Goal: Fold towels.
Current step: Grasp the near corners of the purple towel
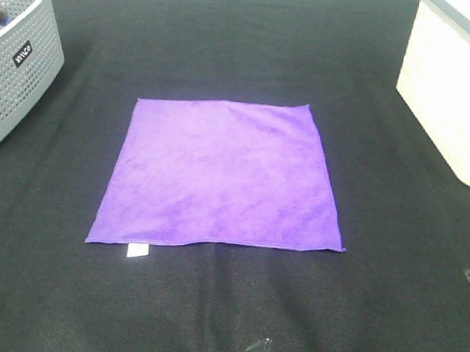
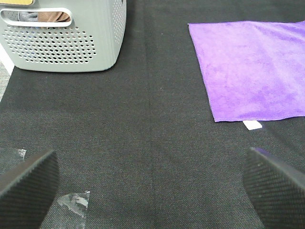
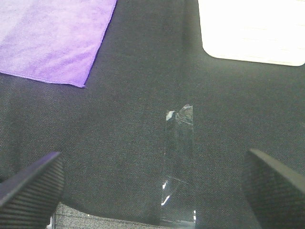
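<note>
A bright purple square towel lies flat and unfolded in the middle of the black table. A small white tag sticks out at its near left corner. The towel also shows in the left wrist view with its tag, and one corner of it in the right wrist view. Neither arm shows in the exterior high view. My left gripper is open and empty, off the towel's near left corner. My right gripper is open and empty, off the towel's near right corner.
A grey perforated basket stands at the far left; it also shows in the left wrist view. A white bin stands at the far right. Strips of clear tape stick to the black cloth near the front edge.
</note>
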You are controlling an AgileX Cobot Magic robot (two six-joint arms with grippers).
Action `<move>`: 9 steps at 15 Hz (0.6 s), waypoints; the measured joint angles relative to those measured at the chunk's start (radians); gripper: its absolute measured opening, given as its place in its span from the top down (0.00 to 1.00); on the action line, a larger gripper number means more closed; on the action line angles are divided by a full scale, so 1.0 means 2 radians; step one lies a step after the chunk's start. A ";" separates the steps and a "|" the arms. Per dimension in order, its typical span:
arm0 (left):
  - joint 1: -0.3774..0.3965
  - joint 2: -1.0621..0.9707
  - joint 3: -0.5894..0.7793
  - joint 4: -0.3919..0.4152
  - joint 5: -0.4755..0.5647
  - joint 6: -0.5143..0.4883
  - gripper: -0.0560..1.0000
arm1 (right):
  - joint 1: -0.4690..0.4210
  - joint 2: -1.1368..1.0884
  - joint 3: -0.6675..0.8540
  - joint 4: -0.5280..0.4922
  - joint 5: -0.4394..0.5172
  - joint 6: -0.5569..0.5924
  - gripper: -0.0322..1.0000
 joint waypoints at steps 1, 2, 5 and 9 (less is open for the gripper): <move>0.000 0.000 0.000 0.000 0.000 0.000 0.01 | 0.000 0.000 0.000 0.000 0.000 0.000 0.04; 0.000 0.000 0.000 0.000 0.000 0.000 0.01 | 0.000 0.000 0.000 0.000 0.000 0.000 0.04; 0.000 0.000 0.000 0.000 0.000 0.000 0.01 | 0.000 0.000 0.000 0.000 0.000 0.000 0.04; 0.000 0.000 0.000 0.000 0.000 0.000 0.01 | 0.000 0.000 0.000 0.000 0.000 0.000 0.04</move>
